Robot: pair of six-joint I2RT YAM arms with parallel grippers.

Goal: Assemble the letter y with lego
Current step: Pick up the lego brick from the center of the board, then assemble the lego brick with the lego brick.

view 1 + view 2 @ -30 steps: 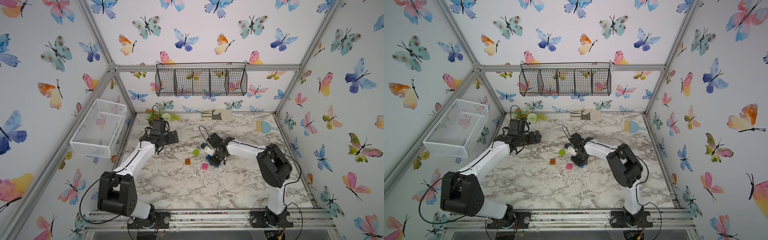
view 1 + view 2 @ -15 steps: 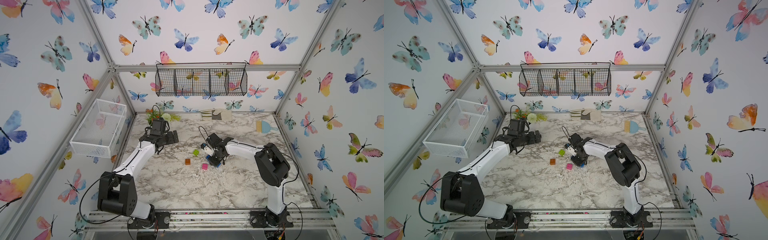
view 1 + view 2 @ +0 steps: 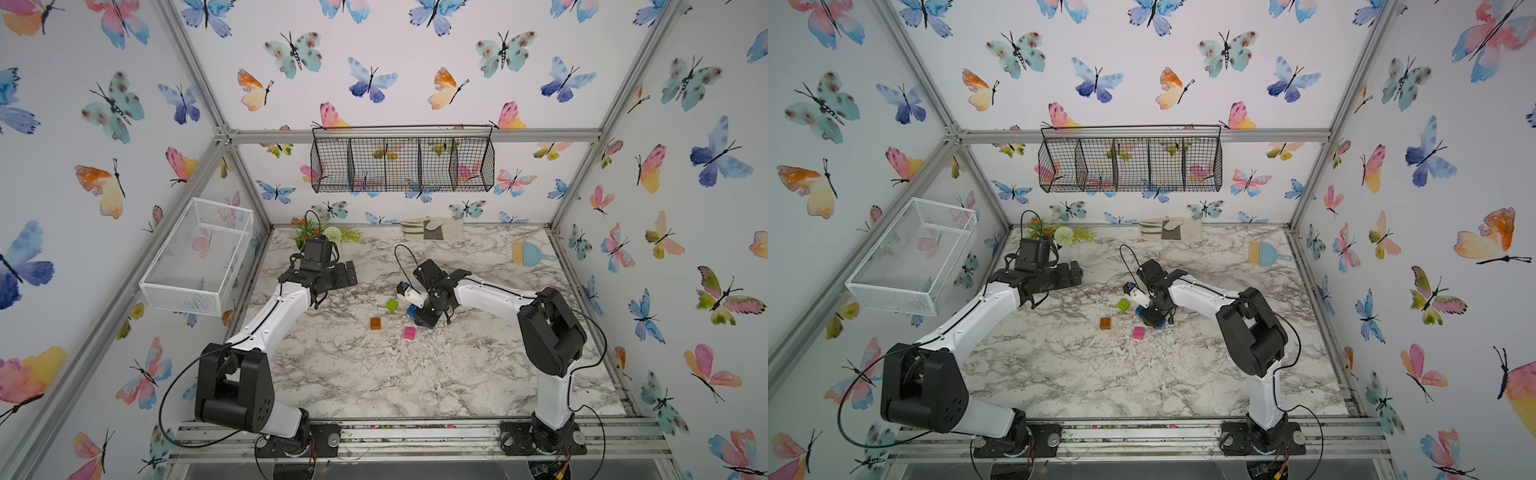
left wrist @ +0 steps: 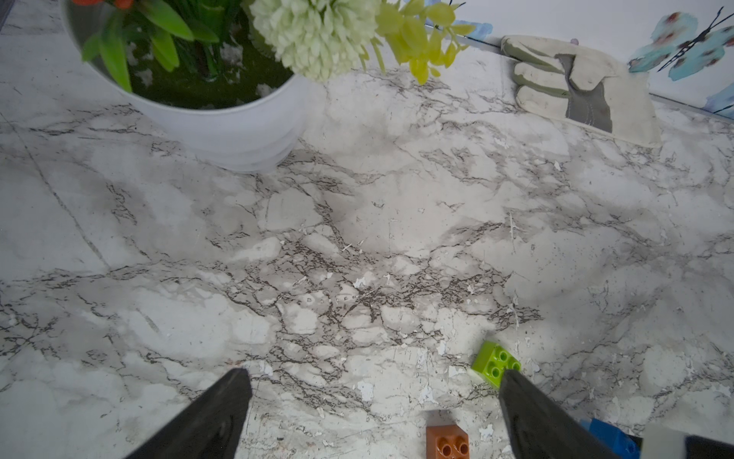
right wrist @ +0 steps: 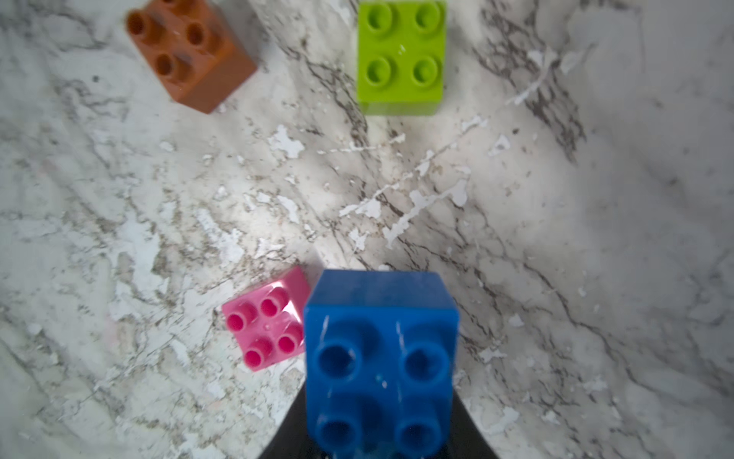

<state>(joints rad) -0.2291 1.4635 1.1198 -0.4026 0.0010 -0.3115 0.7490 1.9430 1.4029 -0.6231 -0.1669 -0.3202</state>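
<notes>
Gripping a blue brick (image 5: 380,357) by its sides, the right hand (image 3: 424,319) is closed narrow around it, low over the middle of the tabletop (image 3: 374,374). Whether the brick rests on the surface cannot be told. A pink brick (image 5: 267,318) lies just beside the held one, studs up, its corner tucked behind the blue edge in the right wrist view. A green brick (image 5: 401,51) and an orange brick (image 5: 186,47) sit farther out ahead of the hand, apart from each other and from the pink one; none of the four is joined. The left hand (image 4: 375,375) hangs wide open and holds nothing, near a white flower pot (image 4: 222,127), well apart from the bricks.
</notes>
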